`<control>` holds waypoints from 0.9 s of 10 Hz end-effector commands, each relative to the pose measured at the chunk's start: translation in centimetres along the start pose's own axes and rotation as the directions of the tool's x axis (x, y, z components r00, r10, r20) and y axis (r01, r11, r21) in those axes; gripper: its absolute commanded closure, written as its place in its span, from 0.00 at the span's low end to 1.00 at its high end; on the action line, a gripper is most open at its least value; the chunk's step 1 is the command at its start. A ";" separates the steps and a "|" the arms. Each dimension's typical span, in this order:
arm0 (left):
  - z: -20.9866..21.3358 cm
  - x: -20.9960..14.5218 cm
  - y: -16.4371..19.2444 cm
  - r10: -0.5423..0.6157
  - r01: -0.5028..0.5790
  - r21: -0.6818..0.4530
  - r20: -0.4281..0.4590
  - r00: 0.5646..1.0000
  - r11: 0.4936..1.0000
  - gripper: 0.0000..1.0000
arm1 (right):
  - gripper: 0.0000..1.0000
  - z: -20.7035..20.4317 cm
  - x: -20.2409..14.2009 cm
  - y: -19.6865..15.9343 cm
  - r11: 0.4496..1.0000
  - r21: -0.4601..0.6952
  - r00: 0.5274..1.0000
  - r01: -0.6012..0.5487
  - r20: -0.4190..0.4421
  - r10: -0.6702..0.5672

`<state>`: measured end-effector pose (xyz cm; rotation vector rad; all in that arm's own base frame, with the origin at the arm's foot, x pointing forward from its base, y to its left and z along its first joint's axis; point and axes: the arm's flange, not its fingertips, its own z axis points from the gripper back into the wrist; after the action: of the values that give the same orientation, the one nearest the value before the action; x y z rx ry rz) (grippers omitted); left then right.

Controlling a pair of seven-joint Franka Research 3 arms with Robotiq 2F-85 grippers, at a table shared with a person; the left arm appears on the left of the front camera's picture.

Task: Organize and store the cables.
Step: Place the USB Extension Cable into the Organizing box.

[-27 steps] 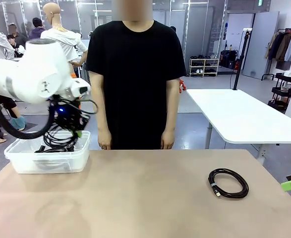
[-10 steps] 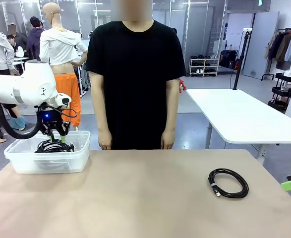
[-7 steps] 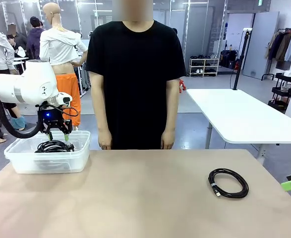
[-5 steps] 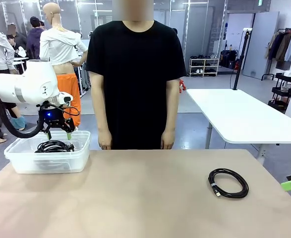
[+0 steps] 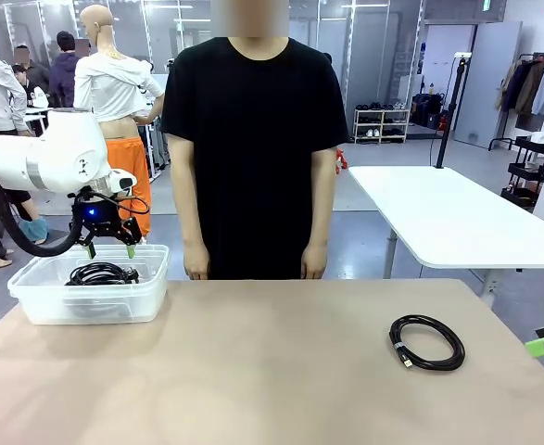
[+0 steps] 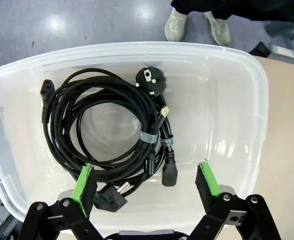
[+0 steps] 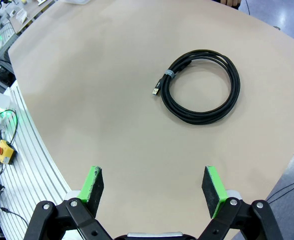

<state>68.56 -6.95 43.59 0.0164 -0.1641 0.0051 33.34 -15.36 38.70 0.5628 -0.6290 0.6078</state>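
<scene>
The table (image 5: 272, 371) is a bare, matte tan top with rounded edges, and along one curved edge in the right wrist view runs a ribbed metal rail with a small yellow box carrying a red button. The right gripper (image 7: 154, 186) hangs over that surface with its green pads spread wide and nothing between them; in the front view its green tip just shows at the right edge of the picture. Beyond it one coiled cable (image 5: 427, 341) lies flat on the right half of the table, bound by a small tie, one plug end pointing out from the ring. At the far left corner stands a clear plastic bin (image 5: 151, 278) with several cables in the bin (image 6: 106, 135) piled toward one side, plugs showing, two ties around them. The left gripper (image 5: 108, 248) hovers above the bin, fingers fully apart and empty, clear of the cords. A person in a black T-shirt (image 5: 255, 139) stands at the far edge, arms hanging. Behind are a white table (image 5: 448, 213), a grey glossy floor, shelves and a clothes rack
</scene>
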 end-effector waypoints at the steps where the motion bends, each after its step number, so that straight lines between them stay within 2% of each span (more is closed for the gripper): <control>1: -0.2 0.2 0.1 0.009 -0.009 0.001 -0.008 1.000 1.000 0.00 | 0.00 -0.1 0.1 -0.1 1.000 -0.010 1.000 0.003 0.013 -0.003; 9: -0.1 0.0 0.0 0.000 0.000 0.000 -0.002 1.000 1.000 0.00 | 0.00 -0.1 0.1 -0.1 1.000 -0.010 1.000 0.003 0.013 -0.003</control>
<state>68.58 -6.94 43.47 0.0166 -0.1623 0.0052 33.34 -15.36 38.70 0.5628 -0.6290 0.6078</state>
